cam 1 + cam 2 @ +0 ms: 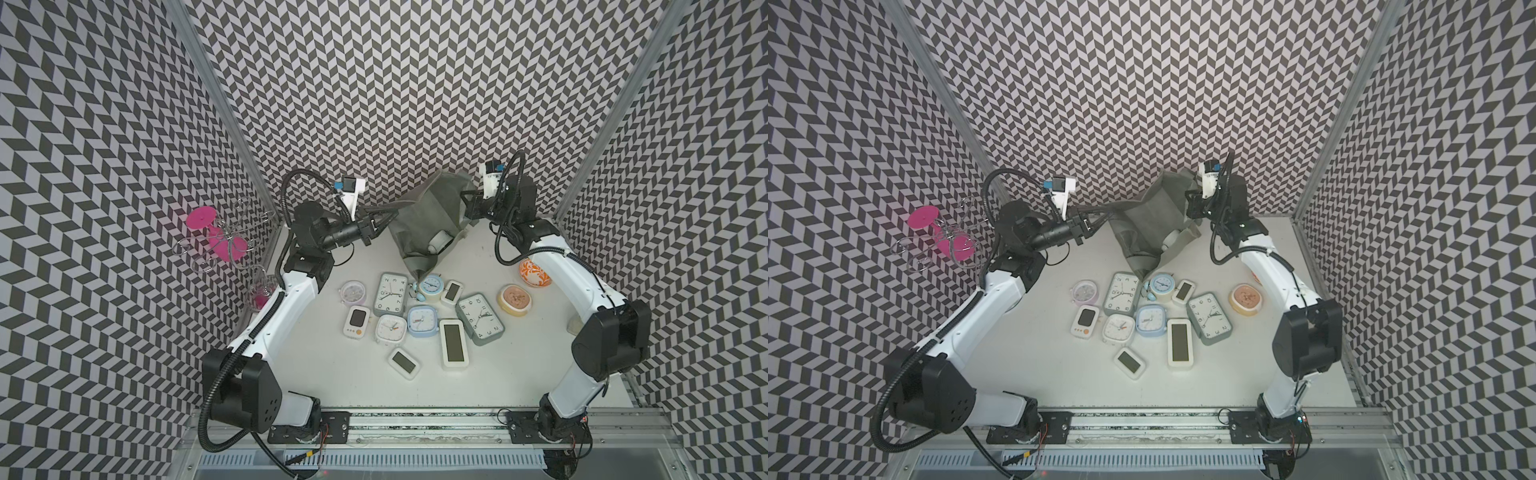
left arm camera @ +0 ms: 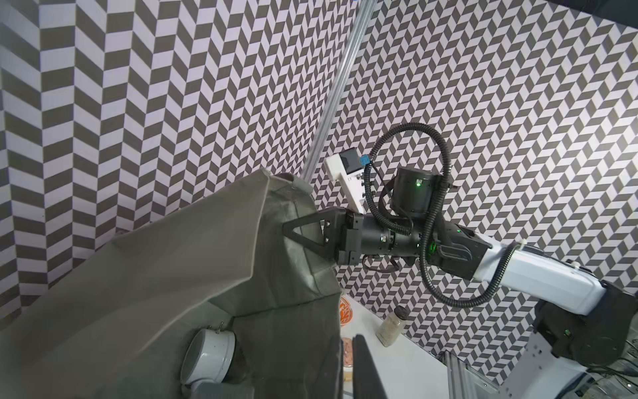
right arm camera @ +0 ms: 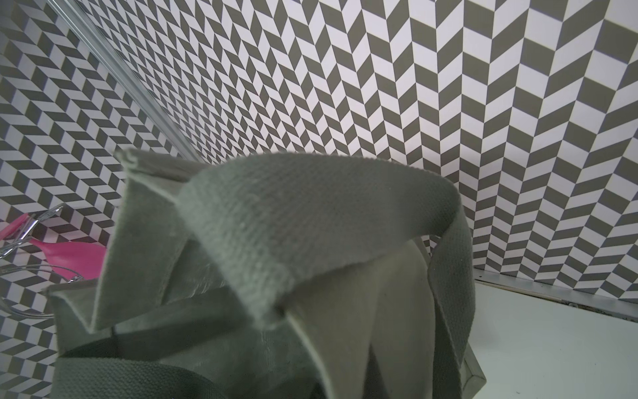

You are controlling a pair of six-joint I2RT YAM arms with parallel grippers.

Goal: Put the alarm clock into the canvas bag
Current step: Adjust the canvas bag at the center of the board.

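Left wrist: both end effectors (image 1: 392, 214) (image 2: 284, 228) pinch canvas bag (image 2: 155, 276) holding 1 alarm clock (image 2: 207, 355).

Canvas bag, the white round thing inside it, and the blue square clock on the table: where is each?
canvas bag (image 1: 417, 220): in a top view, on its grey-green side panel.
white round thing (image 2: 209, 355): left wrist view, on its curved rim.
blue square clock (image 1: 422, 321): in a top view, on its dial.
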